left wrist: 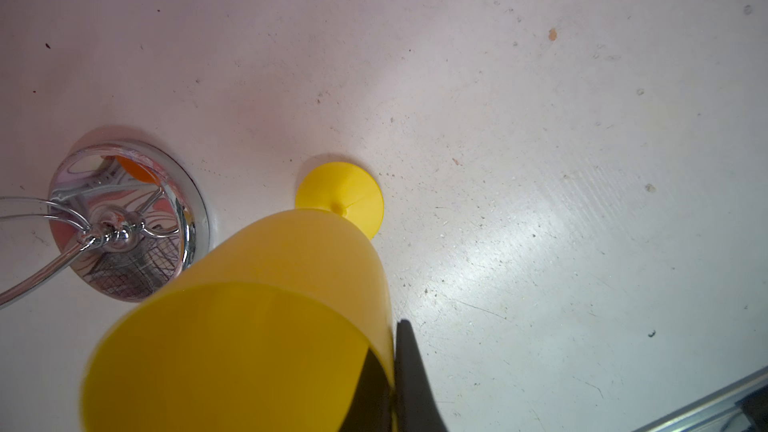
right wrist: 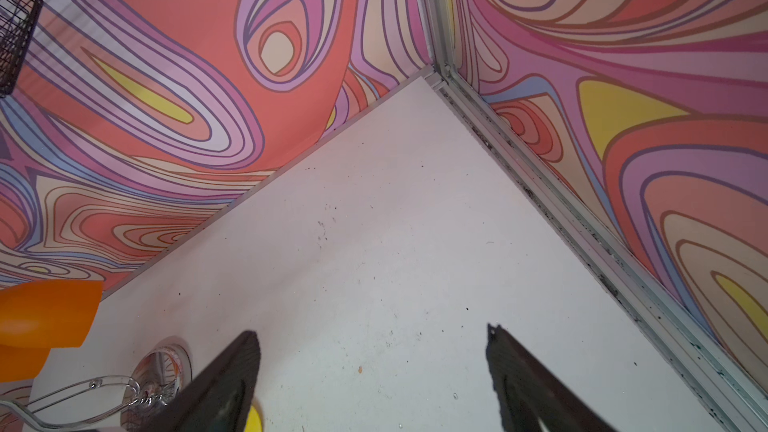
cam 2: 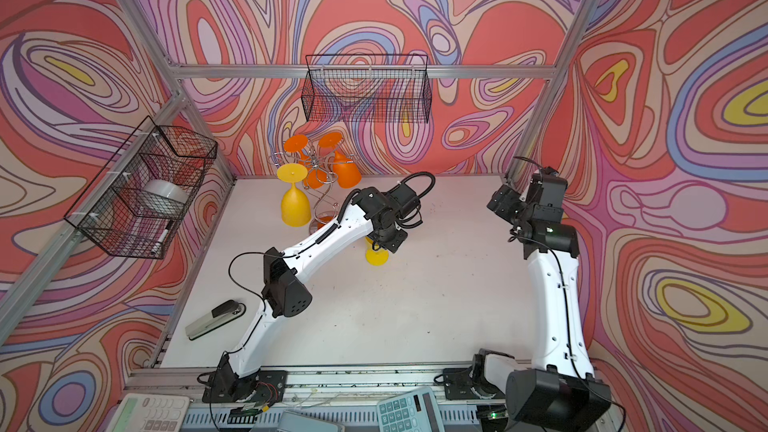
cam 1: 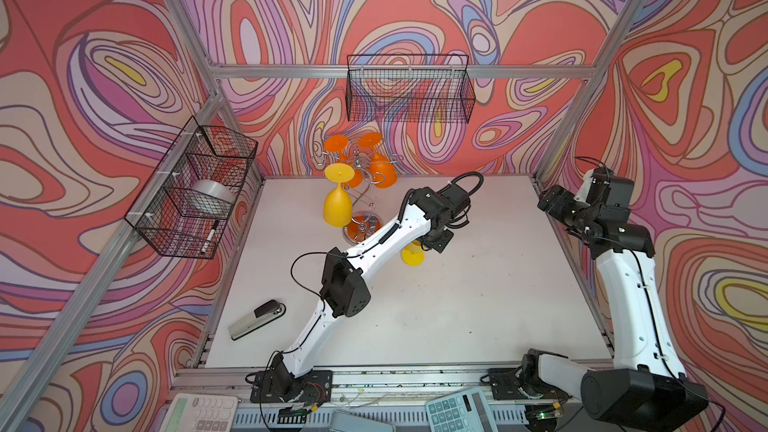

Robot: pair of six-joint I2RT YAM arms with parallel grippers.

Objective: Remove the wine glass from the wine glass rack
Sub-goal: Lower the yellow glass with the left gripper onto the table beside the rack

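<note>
**Yellow wine glass [cam 1: 412, 257] off the wine glass rack [cam 1: 365, 220]**

In both top views its foot sits beside the rack's base. Left wrist: left gripper [left wrist: 386, 342] clamped on the bowl's rim. Right wrist: right gripper [right wrist: 374, 338], fingers spread apart.

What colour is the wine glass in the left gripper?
Yellow wine glass; best in the left wrist view.

Yellow wine glass [left wrist: 291, 268], orange glasses [cam 1: 383, 172], chrome wine glass rack [left wrist: 195, 234], white worktop [cam 1: 478, 284]; walls [cam 1: 415, 6] swirl coral, purple and yellow.
</note>
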